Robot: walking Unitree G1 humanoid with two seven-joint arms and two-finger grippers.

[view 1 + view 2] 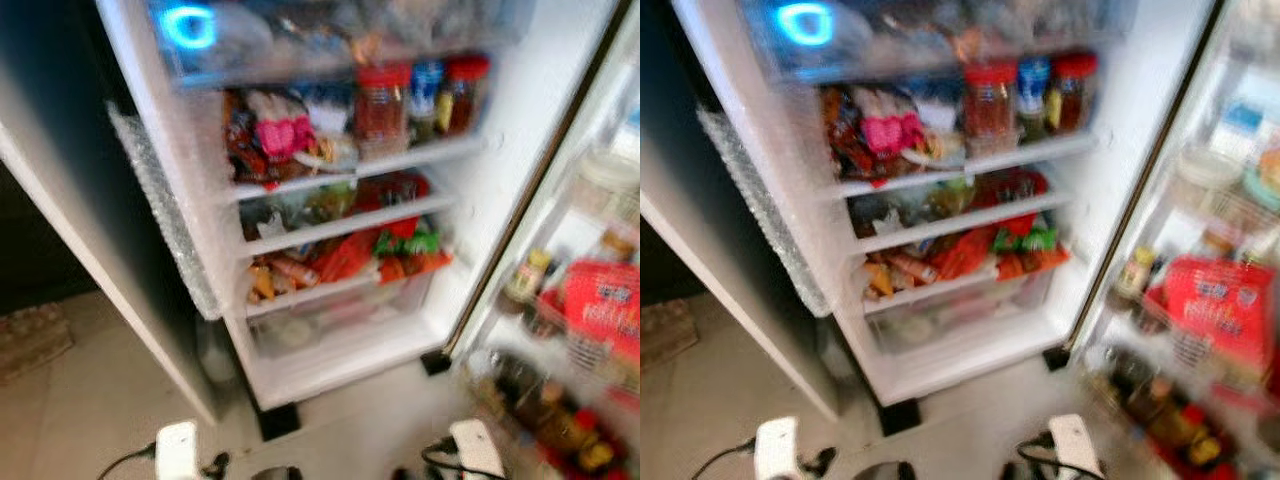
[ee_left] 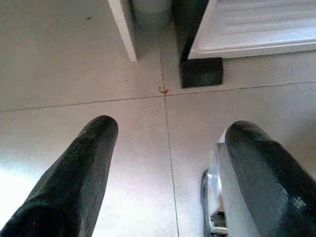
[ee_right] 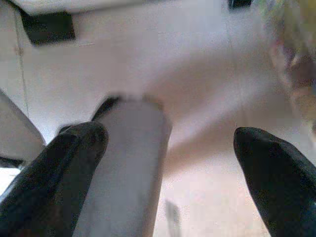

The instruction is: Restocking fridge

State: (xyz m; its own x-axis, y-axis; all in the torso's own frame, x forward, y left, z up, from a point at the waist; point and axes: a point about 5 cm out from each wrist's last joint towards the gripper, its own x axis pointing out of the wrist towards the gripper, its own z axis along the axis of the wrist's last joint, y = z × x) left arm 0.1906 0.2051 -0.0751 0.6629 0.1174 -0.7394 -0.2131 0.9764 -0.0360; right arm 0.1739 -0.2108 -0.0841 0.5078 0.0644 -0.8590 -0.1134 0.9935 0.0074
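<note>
Ahead of me the open fridge point(image 1: 330, 200), white inside, blurred, shelves crammed with packets and red-lidded jars point(image 1: 382, 100), door rack point(image 1: 560, 330) of bottles to its right, my left gripper point(image 2: 168, 163) and right gripper point(image 3: 170, 163) both spread wide over the pale tiled floor point(image 2: 74, 64), grasping nothing.

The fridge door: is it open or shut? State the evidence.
Open. The fridge door is swung aside on the right, exposing packed shelves and its own racks of bottles.
</note>
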